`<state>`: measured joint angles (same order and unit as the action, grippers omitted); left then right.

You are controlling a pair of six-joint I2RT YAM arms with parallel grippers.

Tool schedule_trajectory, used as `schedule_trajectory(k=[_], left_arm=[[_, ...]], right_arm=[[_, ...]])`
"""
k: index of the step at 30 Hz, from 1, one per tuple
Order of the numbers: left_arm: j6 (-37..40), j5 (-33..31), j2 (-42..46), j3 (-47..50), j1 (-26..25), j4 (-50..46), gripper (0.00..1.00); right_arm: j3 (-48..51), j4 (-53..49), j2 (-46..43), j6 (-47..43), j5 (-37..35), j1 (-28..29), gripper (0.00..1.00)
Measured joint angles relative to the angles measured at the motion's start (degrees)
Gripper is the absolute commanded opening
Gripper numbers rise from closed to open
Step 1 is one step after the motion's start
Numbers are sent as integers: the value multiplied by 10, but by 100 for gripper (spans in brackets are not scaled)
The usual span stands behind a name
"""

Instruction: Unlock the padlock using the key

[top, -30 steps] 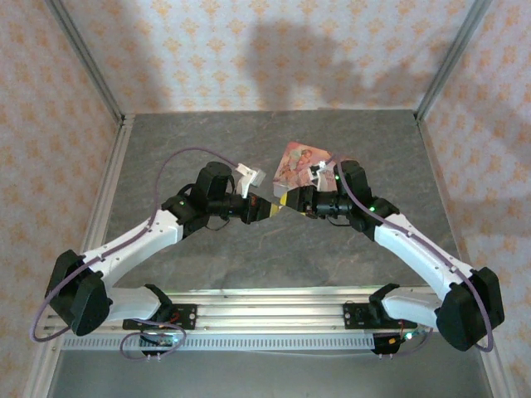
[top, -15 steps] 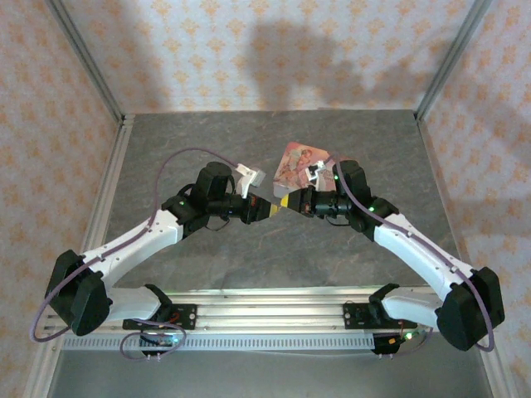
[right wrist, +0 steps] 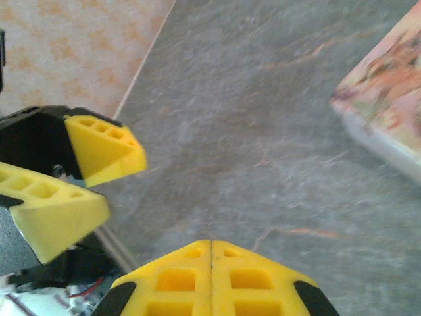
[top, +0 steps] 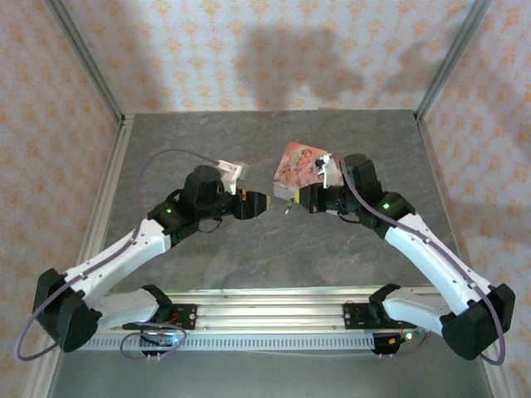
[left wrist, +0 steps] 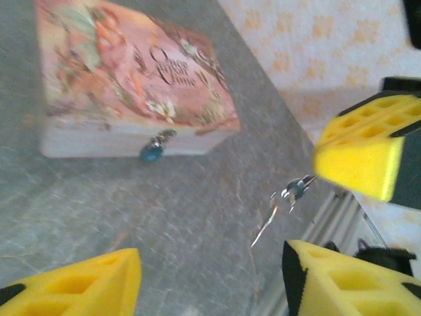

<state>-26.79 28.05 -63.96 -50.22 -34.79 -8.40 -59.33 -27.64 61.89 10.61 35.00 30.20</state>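
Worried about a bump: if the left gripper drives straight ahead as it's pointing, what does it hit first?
Probably the small silvery metal key dangling from the shut right gripper, just ahead of the open left gripper; depth is uncertain.

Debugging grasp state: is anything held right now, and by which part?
Right gripper holds the key by its ring end, jaws shut, with the blade dangling free. Left gripper is open and holds nothing.

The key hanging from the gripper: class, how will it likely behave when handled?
Thin and tiny, the key is probably very light. It dangles on a small ring below the right gripper, so it will likely swing rather than stay aimed. Its shiny metal may slip in a grip.
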Motion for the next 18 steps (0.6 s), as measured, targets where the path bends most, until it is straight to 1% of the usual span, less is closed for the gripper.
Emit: schedule_trajectory(k=[5, 8, 11, 14, 16, 18], left_arm=[[5, -59, 33, 11, 0, -24, 63], [25, -71, 40, 12, 0, -45, 64], [39, -66, 62, 28, 0, -40, 65], [52, -43, 89, 44, 0, -25, 65], [57, -21, 92, 46, 0, -10, 65], [59, 12, 87, 48, 0, 22, 64]], right_arm=[[-72, -58, 15, -83, -74, 9, 0], [-92, -87, 27, -130, -120, 29, 0], [-104, -108, 38, -171, -146, 44, 0], [-107, -120, 40, -204, -142, 48, 0], [-107, -120, 38, -217, -124, 47, 0], [-105, -116, 33, -224, -88, 48, 0]])
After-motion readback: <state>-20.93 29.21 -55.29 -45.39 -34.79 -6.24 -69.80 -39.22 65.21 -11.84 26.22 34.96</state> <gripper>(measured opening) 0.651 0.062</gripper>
